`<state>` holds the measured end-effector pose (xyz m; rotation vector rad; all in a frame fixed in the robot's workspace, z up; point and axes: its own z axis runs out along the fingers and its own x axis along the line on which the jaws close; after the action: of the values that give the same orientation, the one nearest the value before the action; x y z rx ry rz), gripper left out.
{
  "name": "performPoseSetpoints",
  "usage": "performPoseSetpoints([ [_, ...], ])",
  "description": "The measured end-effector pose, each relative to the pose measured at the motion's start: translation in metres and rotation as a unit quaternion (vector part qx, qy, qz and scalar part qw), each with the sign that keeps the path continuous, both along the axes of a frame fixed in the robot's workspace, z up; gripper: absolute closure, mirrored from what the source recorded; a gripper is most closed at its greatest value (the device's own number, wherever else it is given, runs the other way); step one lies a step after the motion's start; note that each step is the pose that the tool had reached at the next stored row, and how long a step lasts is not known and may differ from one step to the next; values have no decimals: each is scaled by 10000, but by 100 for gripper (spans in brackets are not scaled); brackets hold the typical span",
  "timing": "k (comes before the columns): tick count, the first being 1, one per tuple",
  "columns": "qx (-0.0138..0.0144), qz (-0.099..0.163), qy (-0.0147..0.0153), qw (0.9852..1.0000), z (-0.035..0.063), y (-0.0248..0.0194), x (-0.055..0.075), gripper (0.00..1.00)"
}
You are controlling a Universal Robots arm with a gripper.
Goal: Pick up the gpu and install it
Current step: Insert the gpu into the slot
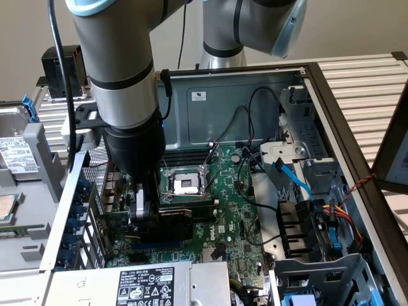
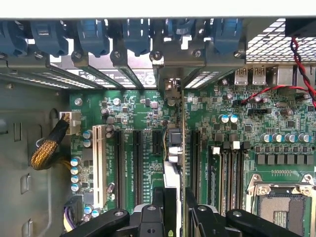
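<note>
The gpu [image 1: 176,220], a black-shrouded card on a green board, stands on edge low inside the open computer case, over the motherboard's [image 1: 233,210] expansion slots and beside the CPU socket. My gripper [image 1: 146,211] is shut on it from above. In the wrist view the gpu [image 2: 183,148] appears edge-on between my two black fingers [image 2: 158,200]. It is lined up along the black slots [image 2: 195,158], with its metal bracket end toward the case's rear slot openings. Whether its edge sits in a slot is hidden.
The bare CPU socket [image 1: 182,183] lies just beyond the card. A grey power supply [image 1: 146,284] with a black label fills the near corner. Blue slot clips [image 2: 94,34] line the rear wall. Loose cables [image 1: 293,178] and a drive cage [image 1: 319,280] crowd the exterior view's right.
</note>
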<state>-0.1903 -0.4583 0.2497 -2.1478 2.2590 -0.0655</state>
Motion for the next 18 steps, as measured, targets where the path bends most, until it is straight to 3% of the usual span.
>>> performPoseSetpoints([
  [18,-19,-1,0,10000,-9,1,1,73],
])
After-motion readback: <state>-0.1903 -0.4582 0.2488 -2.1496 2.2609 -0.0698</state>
